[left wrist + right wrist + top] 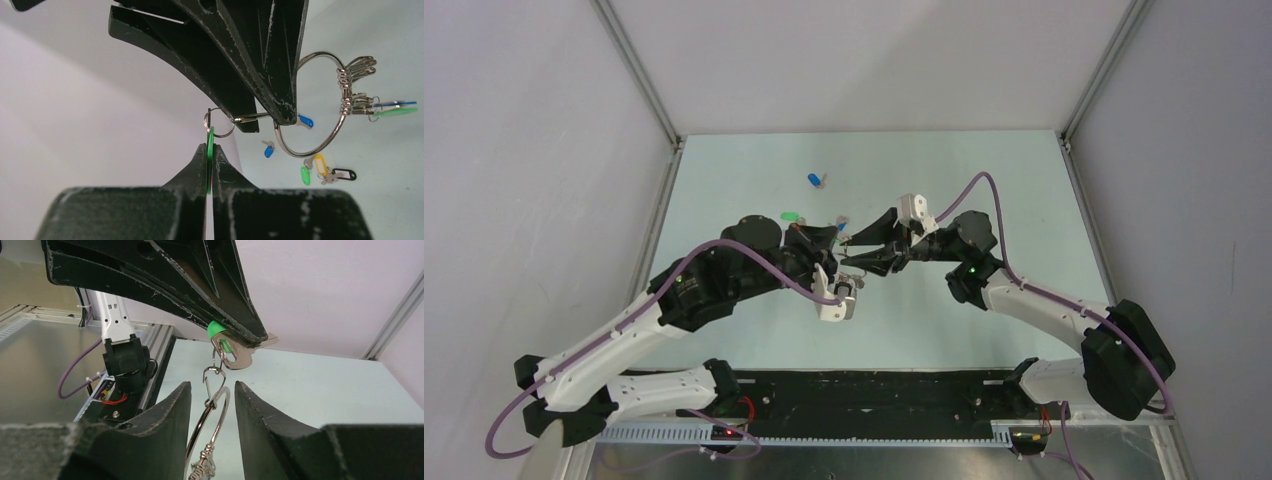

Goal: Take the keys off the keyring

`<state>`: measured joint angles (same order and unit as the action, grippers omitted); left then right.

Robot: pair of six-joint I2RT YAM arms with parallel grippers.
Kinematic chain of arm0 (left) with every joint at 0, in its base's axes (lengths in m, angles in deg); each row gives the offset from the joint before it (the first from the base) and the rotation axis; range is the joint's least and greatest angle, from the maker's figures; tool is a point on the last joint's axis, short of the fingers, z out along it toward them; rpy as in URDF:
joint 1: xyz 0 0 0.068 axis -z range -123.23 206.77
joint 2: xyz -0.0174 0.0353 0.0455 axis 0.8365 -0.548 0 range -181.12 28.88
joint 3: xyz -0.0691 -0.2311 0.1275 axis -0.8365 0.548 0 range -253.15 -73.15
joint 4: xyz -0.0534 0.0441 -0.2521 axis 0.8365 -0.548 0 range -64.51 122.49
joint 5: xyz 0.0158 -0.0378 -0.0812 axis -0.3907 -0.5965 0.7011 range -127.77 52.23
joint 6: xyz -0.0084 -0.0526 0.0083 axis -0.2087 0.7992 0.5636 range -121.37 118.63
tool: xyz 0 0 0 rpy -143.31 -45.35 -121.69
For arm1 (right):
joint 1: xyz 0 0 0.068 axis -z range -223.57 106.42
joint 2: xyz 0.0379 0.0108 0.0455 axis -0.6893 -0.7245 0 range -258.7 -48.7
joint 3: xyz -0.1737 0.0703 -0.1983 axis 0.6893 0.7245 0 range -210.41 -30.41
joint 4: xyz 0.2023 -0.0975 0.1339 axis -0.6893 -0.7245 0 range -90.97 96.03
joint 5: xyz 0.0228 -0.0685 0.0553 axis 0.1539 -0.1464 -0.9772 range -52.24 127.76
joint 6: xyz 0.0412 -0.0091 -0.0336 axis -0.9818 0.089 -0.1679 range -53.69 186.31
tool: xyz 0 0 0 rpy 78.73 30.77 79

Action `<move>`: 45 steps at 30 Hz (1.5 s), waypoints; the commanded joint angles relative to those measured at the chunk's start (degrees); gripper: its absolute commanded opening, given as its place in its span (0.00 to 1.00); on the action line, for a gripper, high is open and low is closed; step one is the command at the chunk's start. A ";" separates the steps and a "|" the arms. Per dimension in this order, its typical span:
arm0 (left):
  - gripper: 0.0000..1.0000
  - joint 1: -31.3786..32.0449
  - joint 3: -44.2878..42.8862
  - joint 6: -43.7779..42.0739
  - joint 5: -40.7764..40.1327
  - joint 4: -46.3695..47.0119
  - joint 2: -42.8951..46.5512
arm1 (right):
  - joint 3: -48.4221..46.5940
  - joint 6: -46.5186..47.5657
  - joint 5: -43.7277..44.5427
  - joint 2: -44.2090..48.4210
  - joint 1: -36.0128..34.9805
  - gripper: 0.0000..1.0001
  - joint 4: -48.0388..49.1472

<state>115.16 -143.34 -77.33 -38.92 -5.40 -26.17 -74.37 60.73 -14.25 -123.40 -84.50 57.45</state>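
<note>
My left gripper (pixel 210 150) is shut on a green-capped key (pixel 210 136), held in the air. A small ring and a wire clip (pixel 214 376) link that key to the big silver keyring (pixel 306 152). The keyring hangs below it and carries a bunch of keys (pixel 356 82), some with blue and green caps. My right gripper (pixel 212 390) is open, with the keyring (pixel 195 430) between its fingers and a gap on the right side. In the top view the two grippers meet tip to tip, left (pixel 834 238) and right (pixel 846 251), above the middle of the table.
Loose keys lie on the pale table: a blue one (pixel 815 180) at the back, a green one (pixel 790 215) beside my left arm. The left wrist view also shows a yellow-capped key (pixel 320 164) with a dark tag (pixel 346 174). Grey walls enclose the table.
</note>
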 commanded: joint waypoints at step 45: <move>0.00 1.73 -2.45 -2.00 -0.61 3.41 0.82 | -2.68 1.38 -0.95 -0.24 -0.69 0.23 -2.35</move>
<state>116.30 -143.34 -77.97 -39.07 -5.31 -26.23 -74.79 61.93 -14.67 -123.51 -85.33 54.24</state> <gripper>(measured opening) 0.014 0.264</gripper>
